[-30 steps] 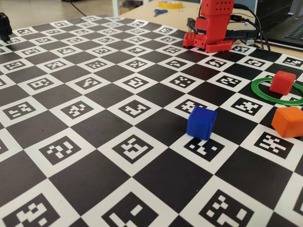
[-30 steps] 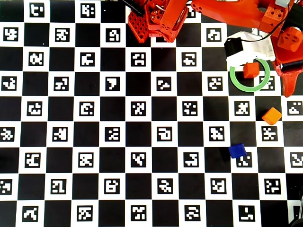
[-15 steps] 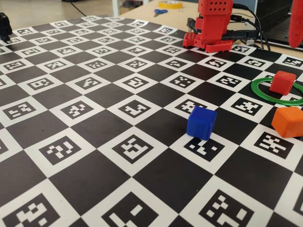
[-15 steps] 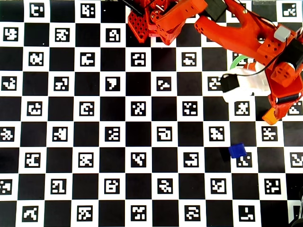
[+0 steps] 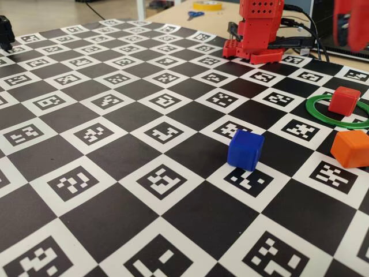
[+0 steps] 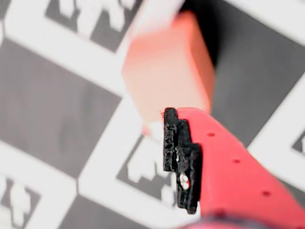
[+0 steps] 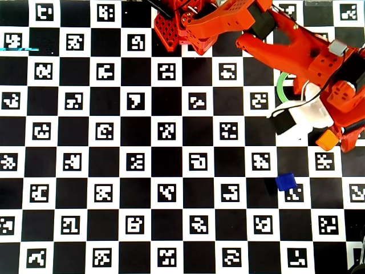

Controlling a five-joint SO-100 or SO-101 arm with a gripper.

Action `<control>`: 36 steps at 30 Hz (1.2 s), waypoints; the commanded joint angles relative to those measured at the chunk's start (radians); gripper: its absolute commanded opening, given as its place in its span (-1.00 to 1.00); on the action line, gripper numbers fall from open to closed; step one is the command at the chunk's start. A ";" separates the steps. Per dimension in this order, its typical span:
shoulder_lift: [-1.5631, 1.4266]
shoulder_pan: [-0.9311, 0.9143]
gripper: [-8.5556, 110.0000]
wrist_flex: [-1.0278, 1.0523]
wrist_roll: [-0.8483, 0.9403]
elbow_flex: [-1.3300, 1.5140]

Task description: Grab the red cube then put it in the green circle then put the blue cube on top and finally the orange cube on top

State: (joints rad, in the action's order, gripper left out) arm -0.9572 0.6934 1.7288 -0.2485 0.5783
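The small matte red cube sat inside the thin green plastic ring on the black-and-white checkered table. The red hand hovered over the small orange cube, which stood on the table just beside the ring; whether its fingers were spread or pinched I could not tell. The small deep-blue cube lay apart, nearer the front edge

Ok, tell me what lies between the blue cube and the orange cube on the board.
Nothing. In the fixed view, only bare checkered board separates the blue cube from the orange cube; no other object sits in that stretch.
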 commanded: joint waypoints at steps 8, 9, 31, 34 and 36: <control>0.014 -0.101 -0.19 -0.020 0.069 -0.012; 0.015 -0.103 -0.19 -0.031 0.069 -0.003; 0.138 -0.137 -0.13 -0.249 0.023 0.101; 0.150 -0.147 -0.13 -0.265 0.057 0.107; 0.160 -0.153 -0.13 -0.273 0.063 0.107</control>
State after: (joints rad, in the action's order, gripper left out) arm -0.7609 0.5538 1.4680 -0.1979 0.6964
